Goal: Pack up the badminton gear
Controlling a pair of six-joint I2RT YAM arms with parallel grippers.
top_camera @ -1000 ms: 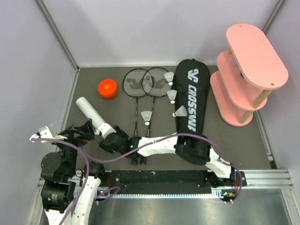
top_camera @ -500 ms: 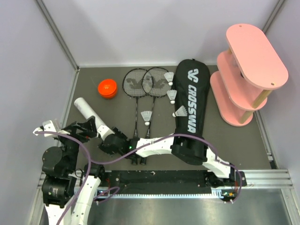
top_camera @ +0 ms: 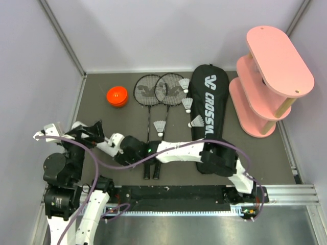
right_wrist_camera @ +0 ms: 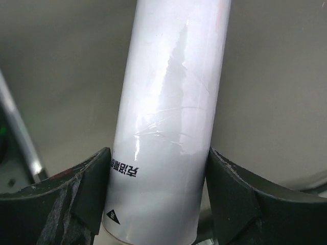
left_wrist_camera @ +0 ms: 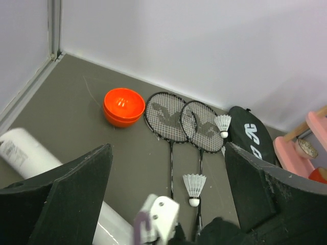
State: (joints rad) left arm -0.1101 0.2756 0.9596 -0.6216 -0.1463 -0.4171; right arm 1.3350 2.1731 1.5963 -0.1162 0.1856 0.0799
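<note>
The long white tube (top_camera: 103, 139) lies at the front left. My right gripper (top_camera: 121, 149) is shut on its near end; in the right wrist view the tube (right_wrist_camera: 168, 117) sits tight between both fingers (right_wrist_camera: 97, 186). My left gripper (top_camera: 90, 131) is open and empty, hovering over the tube's far part (left_wrist_camera: 23, 153). The stack of orange bowls (top_camera: 117, 96) lies apart at the back left. Two black rackets (top_camera: 148, 92) (top_camera: 170, 89) lie side by side. Several shuttlecocks (top_camera: 160, 126) (top_camera: 188, 104) (top_camera: 184, 83) lie near them. The black CROSSWAY bag (top_camera: 207, 109) lies to their right.
The pink tiered shelf (top_camera: 271, 76) stands at the back right. Grey walls close the left, back and right sides. My right arm (top_camera: 179, 151) reaches across the front, over the racket handles and the bag's near end. A metal rail (top_camera: 286, 191) runs along the front edge.
The tube's far end has swung left and nearer with my right gripper on its near end. My left gripper has moved over the tube.
</note>
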